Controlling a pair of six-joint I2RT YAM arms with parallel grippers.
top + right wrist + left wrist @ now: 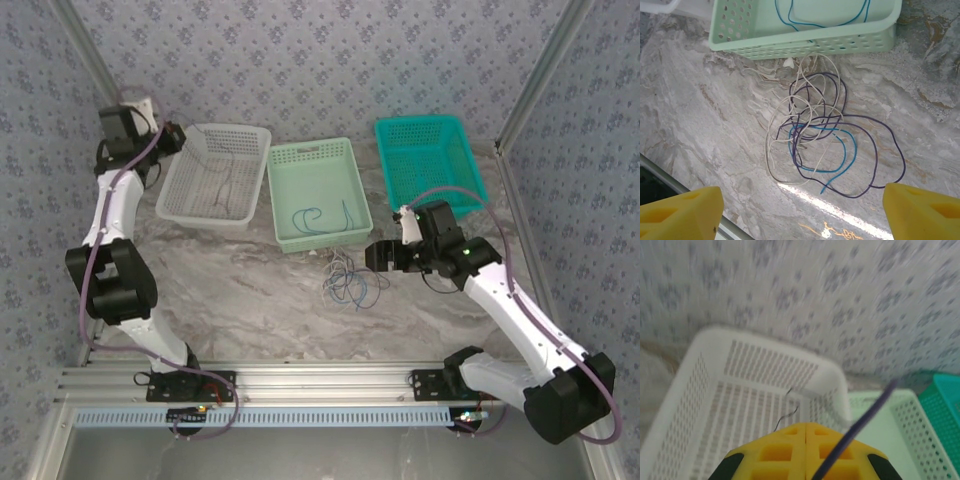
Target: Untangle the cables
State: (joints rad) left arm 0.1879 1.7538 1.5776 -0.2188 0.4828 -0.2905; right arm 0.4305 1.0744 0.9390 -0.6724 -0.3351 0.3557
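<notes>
A loose tangle of cables lies on the marble table: a purple one, a blue one and a white one, looped through each other. In the top view the tangle sits just in front of the pale green basket. My right gripper hovers above its near side, open, with nothing between the yellow fingers; from above the right gripper is beside the tangle's right edge. My left gripper is shut on a thin purple cable, raised over the white basket.
The white basket holds a thin dark wire. The pale green basket holds a separate blue cable. A teal basket stands at the back right. The metal frame rail runs along the near edge.
</notes>
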